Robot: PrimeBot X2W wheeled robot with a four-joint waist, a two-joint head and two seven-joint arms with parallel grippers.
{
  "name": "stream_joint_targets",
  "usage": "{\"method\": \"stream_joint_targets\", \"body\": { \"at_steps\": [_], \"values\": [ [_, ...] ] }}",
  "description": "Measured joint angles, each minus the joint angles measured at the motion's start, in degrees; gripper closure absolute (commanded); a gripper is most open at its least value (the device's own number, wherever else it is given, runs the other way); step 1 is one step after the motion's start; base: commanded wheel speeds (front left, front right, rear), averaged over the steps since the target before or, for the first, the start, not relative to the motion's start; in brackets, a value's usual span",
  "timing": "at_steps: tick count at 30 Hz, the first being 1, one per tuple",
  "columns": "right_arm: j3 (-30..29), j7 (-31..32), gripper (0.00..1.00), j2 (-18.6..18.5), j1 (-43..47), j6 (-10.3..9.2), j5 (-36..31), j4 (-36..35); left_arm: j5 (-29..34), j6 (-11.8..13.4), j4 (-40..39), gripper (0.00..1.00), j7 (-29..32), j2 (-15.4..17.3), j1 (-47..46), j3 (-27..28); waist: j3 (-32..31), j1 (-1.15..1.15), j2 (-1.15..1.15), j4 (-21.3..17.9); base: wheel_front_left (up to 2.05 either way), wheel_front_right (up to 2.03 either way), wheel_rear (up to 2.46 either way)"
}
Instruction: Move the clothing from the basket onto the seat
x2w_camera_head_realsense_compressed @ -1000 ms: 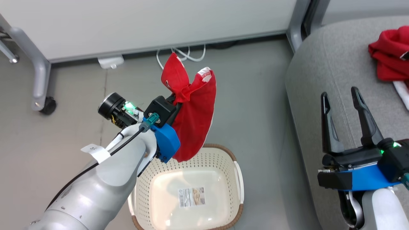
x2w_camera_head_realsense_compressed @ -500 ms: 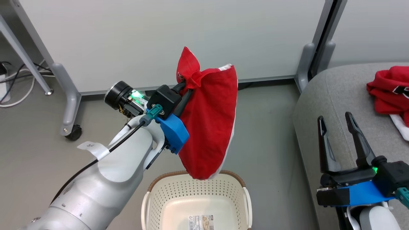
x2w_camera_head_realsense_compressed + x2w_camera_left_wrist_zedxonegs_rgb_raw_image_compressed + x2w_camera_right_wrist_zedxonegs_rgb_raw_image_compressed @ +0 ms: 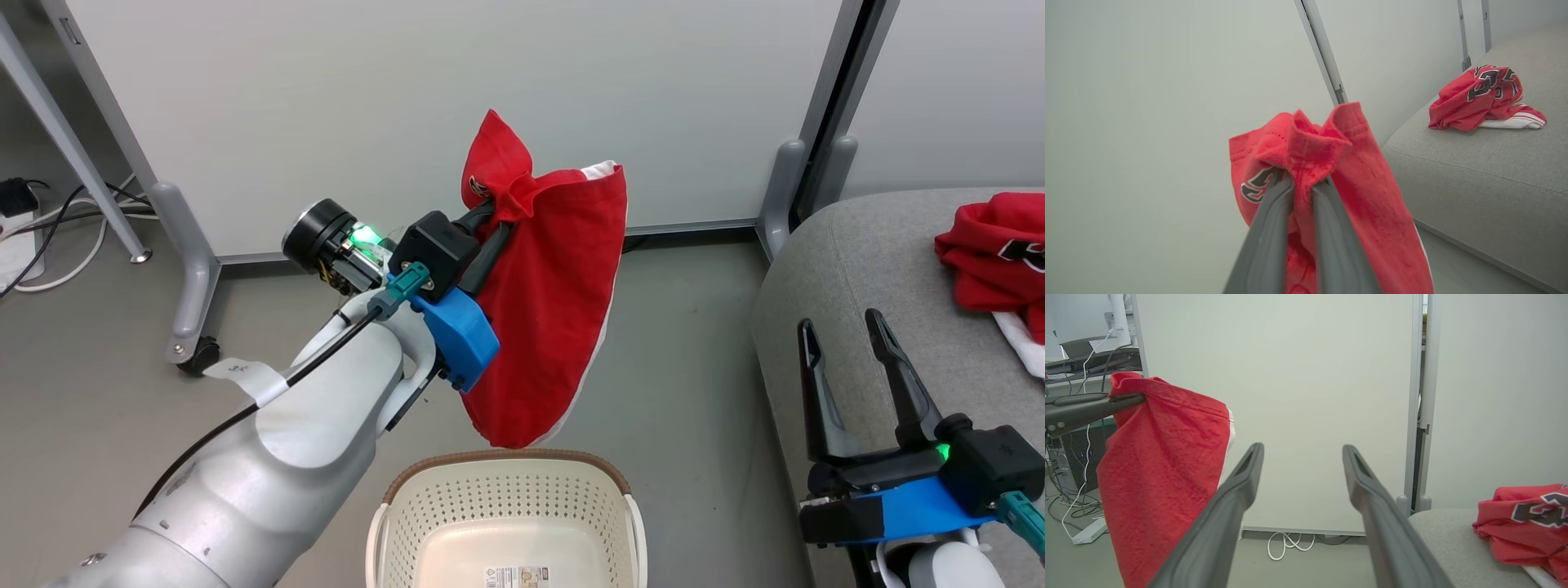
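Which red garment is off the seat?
The red cloth garment pinched by the left gripper; the lettered red one lies on the grey fabric seat.

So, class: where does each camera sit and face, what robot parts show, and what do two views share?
Head view: from head, down at cream perforated plastic basket; left gripper, right gripper.
Left wrist view: from wrist toward grey fabric seat; fingers pinch hanging red garment.
Right wrist view: from wrist toward white wall panel; open fingers.
Shared: both wrist views show crumpled red jersey on seat.

No legible txt: label [image 3: 516,578] in basket [image 3: 506,498] too small; lettering [image 3: 1484,80] on clothing [image 3: 1453,111] crumpled.
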Motion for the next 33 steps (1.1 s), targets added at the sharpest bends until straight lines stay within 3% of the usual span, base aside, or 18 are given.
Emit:
{"method": "stream_joint_targets", "body": {
  "at_steps": [18, 33],
  "values": [
    [7.82, 0.00, 0.00, 0.01, -2.59, 0.00, 1.45, 3.23, -0.51, 0.58, -2.21, 1.00, 1.31, -0.34, -0.77, -1.02, 2.85, 0.01, 0.00, 0.49, 0.00, 0.00, 0.00],
    [9.94, 0.00, 0.00, -1.13, -13.17, 0.00, -1.54, 13.78, -0.14, 1.01, -3.93, 1.00, 1.02, -2.43, -2.36, -2.50, 6.14, 0.01, 0.00, 1.53, 0.00, 0.00, 0.00]
  ]
}}
